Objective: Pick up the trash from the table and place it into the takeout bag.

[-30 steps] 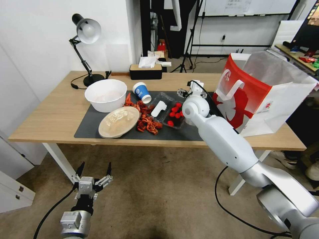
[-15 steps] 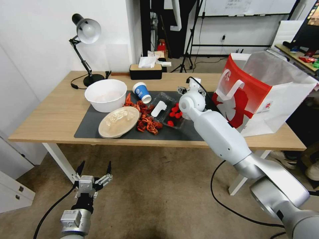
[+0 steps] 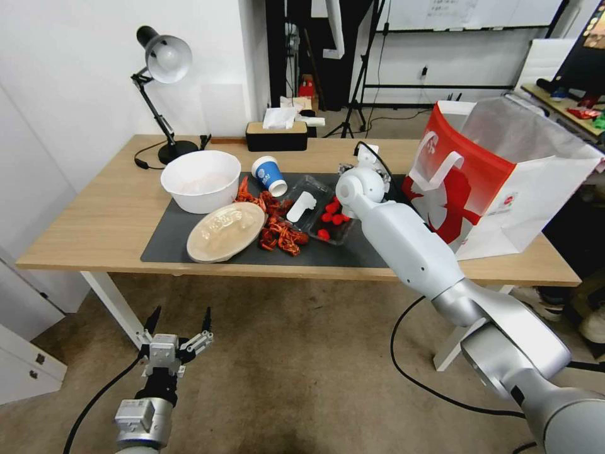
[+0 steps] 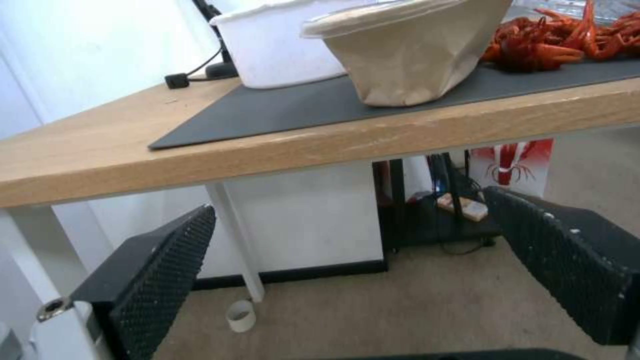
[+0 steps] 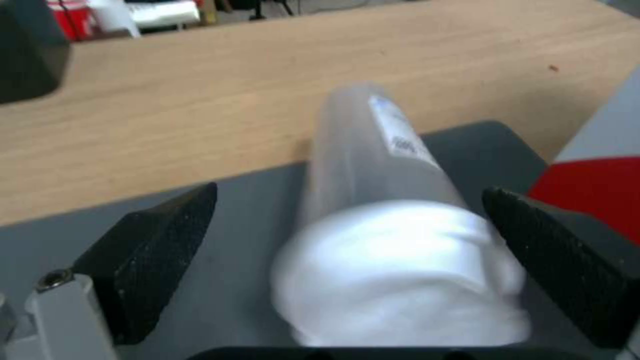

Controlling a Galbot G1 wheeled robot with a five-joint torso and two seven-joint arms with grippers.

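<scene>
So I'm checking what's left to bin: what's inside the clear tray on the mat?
The clear tray holds red cherry tomatoes and a flat white piece. The right arm covers its right edge, so anything there is hidden.

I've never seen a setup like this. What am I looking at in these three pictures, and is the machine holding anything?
It is a two-armed robot clearing a table. The wide picture comes from a camera on its head, looking down. The other two come from cameras on its wrists, so each shows its own claw's two black fingers.

The right claw is open over the dark mat, its fingers on either side of a white lidded cup lying on its side; they are not closed on it. The left claw hangs open below the table edge, holding nothing.

On the mat lie a white bowl, a beige oval bowl, red crayfish shells, a blue-and-white paper cup and a tray of cherry tomatoes. The takeout bag stands on the right.
</scene>
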